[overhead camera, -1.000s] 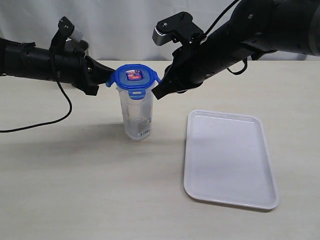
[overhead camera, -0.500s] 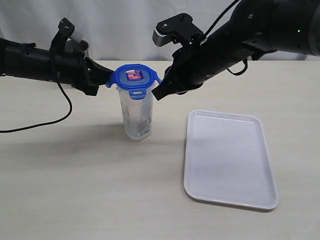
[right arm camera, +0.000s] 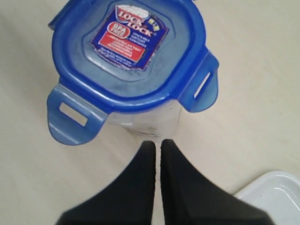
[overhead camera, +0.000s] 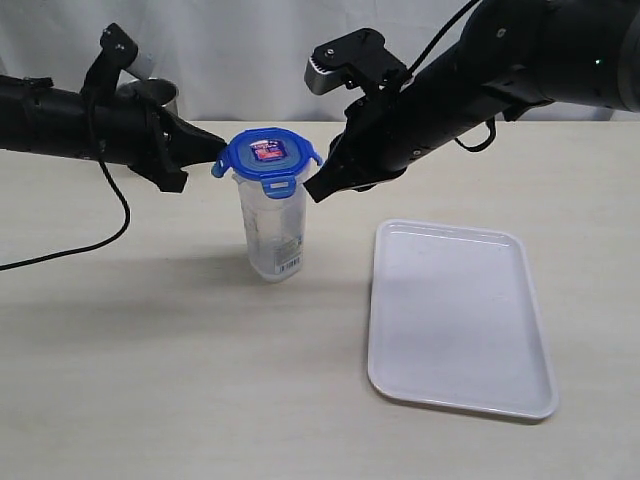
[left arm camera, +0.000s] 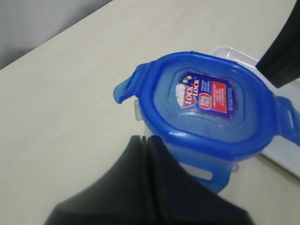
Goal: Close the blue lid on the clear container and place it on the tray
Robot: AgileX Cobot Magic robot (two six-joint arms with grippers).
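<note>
The blue lid [overhead camera: 267, 152] sits on the upright clear container [overhead camera: 274, 225], flaps splayed, on the table [overhead camera: 150, 350] apart from the white tray [overhead camera: 400, 380]. Its label [right arm camera: 130, 36] reads "LOCK & LOCK", "BPA FREE". The left gripper [overhead camera: 215, 150] and right gripper [overhead camera: 312, 189] flank it, jaws together, holding nothing.

Beige table [overhead camera: 150, 380]: clear container [overhead camera: 274, 232], white tray [overhead camera: 460, 320]

The exterior view looks from the front and slightly above across the desk [overhead camera: 150, 380] toward a curtain [overhead camera: 250, 50], wide enough for both arms and the tray [overhead camera: 460, 320]. Each wrist view looks down past its jaws, very near the lid [left arm camera: 211, 108], from opposite sides. All three views share the lid and the tray.
</note>
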